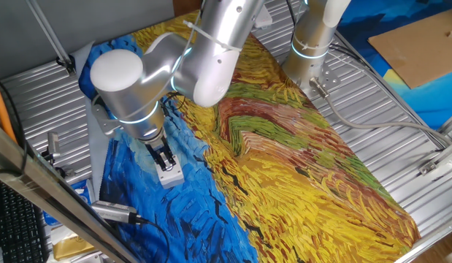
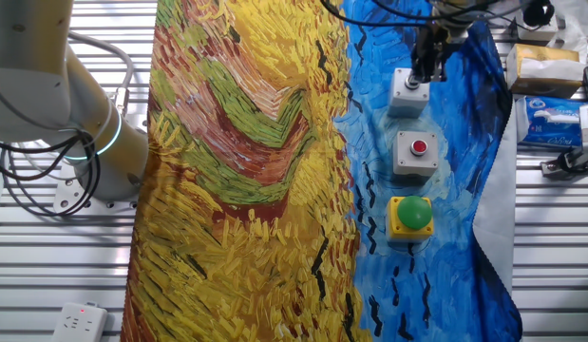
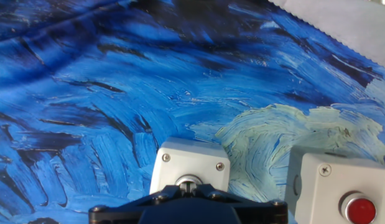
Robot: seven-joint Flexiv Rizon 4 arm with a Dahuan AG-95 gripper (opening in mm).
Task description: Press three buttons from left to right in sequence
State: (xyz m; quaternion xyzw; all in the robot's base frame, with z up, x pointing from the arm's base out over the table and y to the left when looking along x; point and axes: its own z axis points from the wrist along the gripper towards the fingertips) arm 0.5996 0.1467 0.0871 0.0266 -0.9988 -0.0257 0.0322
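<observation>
Three button boxes stand in a row on the blue part of the painted cloth. The yellow box with the big green cap (image 2: 410, 215) is nearest, the grey-white box with the red button (image 2: 416, 152) is in the middle, and the third grey-white box (image 2: 407, 95) is farthest. My gripper (image 2: 425, 74) stands straight down on top of this third box (image 1: 170, 174). In the hand view the fingertips (image 3: 190, 185) are shut together on its button's metal ring, over the box (image 3: 189, 163). The red-button box (image 3: 341, 180) lies to the right. My arm hides the other two boxes in one fixed view.
The painted cloth (image 2: 246, 190) covers the slatted metal table. Tissue packs (image 2: 552, 119) and a small carton (image 2: 540, 62) lie beyond the cloth's edge near the boxes. The arm's base (image 2: 94, 152) stands on the opposite side. A cardboard sheet (image 1: 423, 44) lies at the far corner.
</observation>
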